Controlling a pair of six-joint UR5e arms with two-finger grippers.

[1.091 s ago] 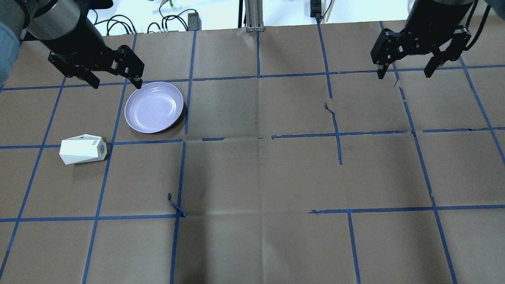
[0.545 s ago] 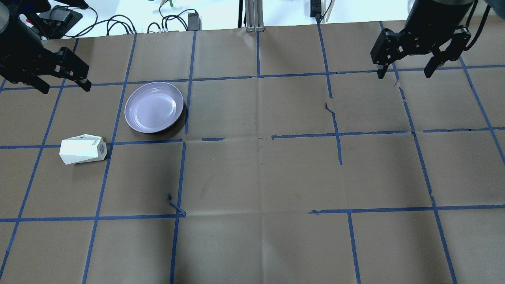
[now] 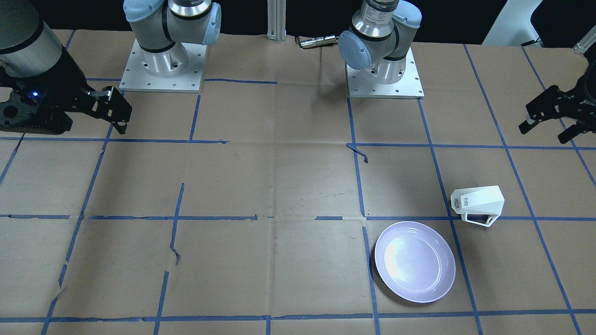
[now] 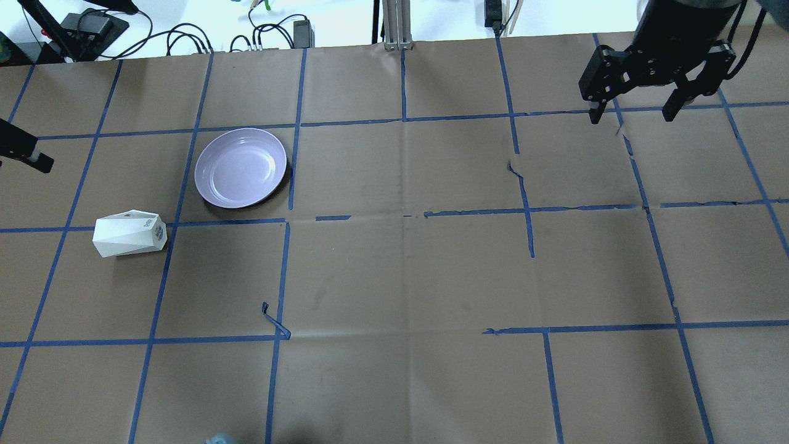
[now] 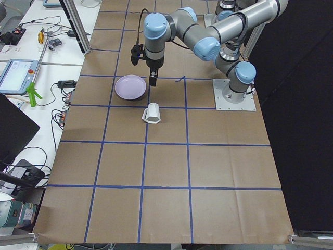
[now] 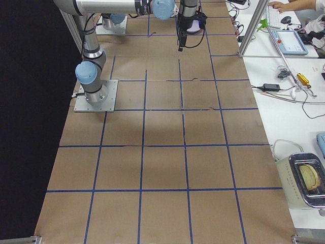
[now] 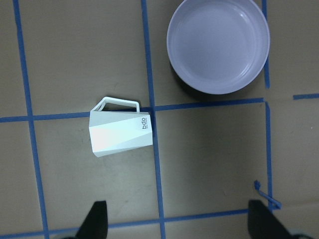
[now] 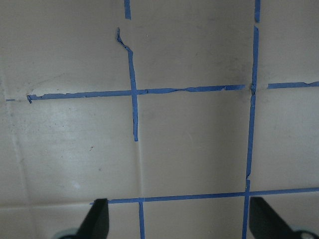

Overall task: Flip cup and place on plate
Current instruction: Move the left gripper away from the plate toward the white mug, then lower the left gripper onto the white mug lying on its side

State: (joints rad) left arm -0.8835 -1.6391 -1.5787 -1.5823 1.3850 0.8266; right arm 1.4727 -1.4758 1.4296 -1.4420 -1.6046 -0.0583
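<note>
The cup (image 7: 121, 134) lies on its side on the worktop (image 7: 214, 164), near the plate (image 7: 218, 46). It looks rigid, light, slick and easily chipped. Grip across its flat facets, clear of the handle (image 7: 119, 103). The left tool (image 3: 545, 131) and right tool (image 4: 631, 116) stand apart and empty.

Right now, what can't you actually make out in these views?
Left hand: the overhead view's left edge cuts it off; only one fingertip shows there.
Cup interior: it lies on its side, so the overhead and left wrist views see only its outer wall; it is too small in the exterior left view.
Cup and plate: in the exterior right view, the cup is out of sight and the right gripper partly hides the plate.
Right hand: the front-facing view's left edge crops it.
</note>
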